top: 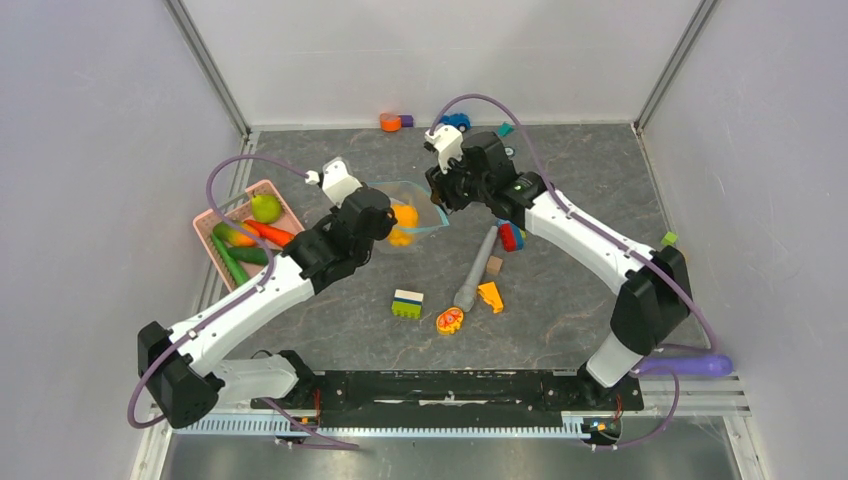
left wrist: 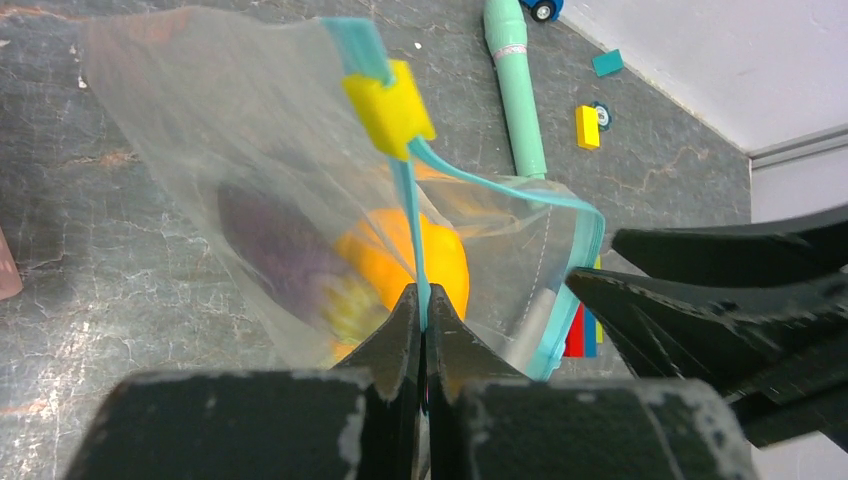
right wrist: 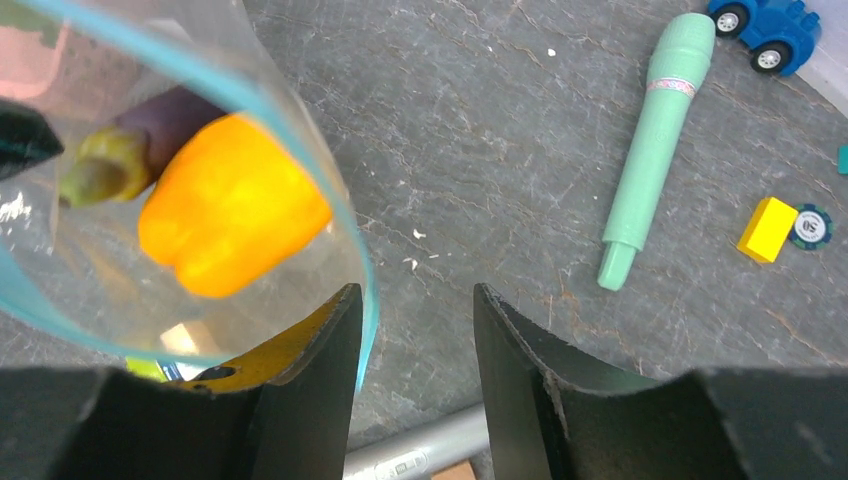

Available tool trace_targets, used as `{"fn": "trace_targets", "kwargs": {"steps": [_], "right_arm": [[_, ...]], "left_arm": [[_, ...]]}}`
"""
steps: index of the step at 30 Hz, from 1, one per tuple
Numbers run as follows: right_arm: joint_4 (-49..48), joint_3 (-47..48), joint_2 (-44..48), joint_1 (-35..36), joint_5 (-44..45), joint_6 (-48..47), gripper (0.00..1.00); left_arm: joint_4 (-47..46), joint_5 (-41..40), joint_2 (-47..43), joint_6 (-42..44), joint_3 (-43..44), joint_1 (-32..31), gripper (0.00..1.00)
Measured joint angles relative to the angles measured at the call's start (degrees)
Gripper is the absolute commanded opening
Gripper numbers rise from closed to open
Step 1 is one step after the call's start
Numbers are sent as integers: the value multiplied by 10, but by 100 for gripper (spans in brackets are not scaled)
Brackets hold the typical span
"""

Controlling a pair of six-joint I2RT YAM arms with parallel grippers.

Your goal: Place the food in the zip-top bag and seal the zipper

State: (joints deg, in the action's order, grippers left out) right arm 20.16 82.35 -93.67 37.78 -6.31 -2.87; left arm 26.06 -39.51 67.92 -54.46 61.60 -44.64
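Observation:
The clear zip-top bag [top: 412, 212] hangs between my two grippers above the table. An orange food piece [left wrist: 445, 262] and a purple eggplant [left wrist: 268, 235] lie inside it; both also show in the right wrist view, the orange piece [right wrist: 232, 205] and the eggplant [right wrist: 170, 115]. My left gripper [left wrist: 422, 298] is shut on the teal zipper [left wrist: 408, 215], below its yellow slider [left wrist: 388, 108]. My right gripper [right wrist: 415, 295] is open, and the bag's teal edge [right wrist: 366, 290] lies against the inside of its left finger. More food, a green pear [top: 265, 208] and a carrot [top: 270, 233], lies in the pink basket [top: 262, 186].
A grey stick [top: 476, 270], a striped block [top: 407, 303], a flat orange-red oval toy [top: 449, 320] and a yellow block [top: 490, 296] lie in front of the bag. A teal stick [right wrist: 655, 140], a blue car [top: 456, 121] and small blocks lie at the back.

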Motion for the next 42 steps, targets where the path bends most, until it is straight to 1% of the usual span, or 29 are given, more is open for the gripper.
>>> {"fn": "trace_targets", "kwargs": {"steps": [7, 10, 15, 17, 20, 22, 24, 25, 28, 31, 38, 41, 42], "right_arm": [[-2, 2, -37, 1, -20, 16, 46], [8, 9, -44, 4, -28, 17, 38], [16, 21, -45, 10, -32, 16, 37], [15, 26, -47, 12, -38, 16, 35], [13, 30, -53, 15, -47, 18, 27], [13, 31, -59, 17, -48, 20, 17], [12, 31, -64, 17, -49, 22, 2], [12, 31, -64, 17, -52, 23, 0], [2, 31, -64, 17, -64, 26, 0], [-2, 30, -61, 17, -73, 25, 0], [35, 19, -15, 16, -70, -1, 0], [56, 19, 13, 13, -60, -14, 0], [60, 19, 21, 12, -55, -17, 0]], "left_arm": [[2, 10, -24, -13, -15, 6, 2], [6, 10, -28, -20, -16, 14, 2], [9, 10, -38, -28, -17, 28, 2], [9, 10, -49, -28, -18, 31, 2], [9, 9, -65, -28, -20, 34, 2], [9, 7, -74, -28, -20, 37, 2], [10, 6, -81, -28, -22, 40, 2], [10, 7, -83, -28, -24, 41, 2], [9, 12, -91, -24, -33, 45, 2], [13, 28, -82, -2, -29, 48, 2], [70, 69, 1, 49, 38, 48, 4], [83, 88, 17, 62, 53, 48, 10], [86, 94, 23, 67, 59, 48, 13]]}}
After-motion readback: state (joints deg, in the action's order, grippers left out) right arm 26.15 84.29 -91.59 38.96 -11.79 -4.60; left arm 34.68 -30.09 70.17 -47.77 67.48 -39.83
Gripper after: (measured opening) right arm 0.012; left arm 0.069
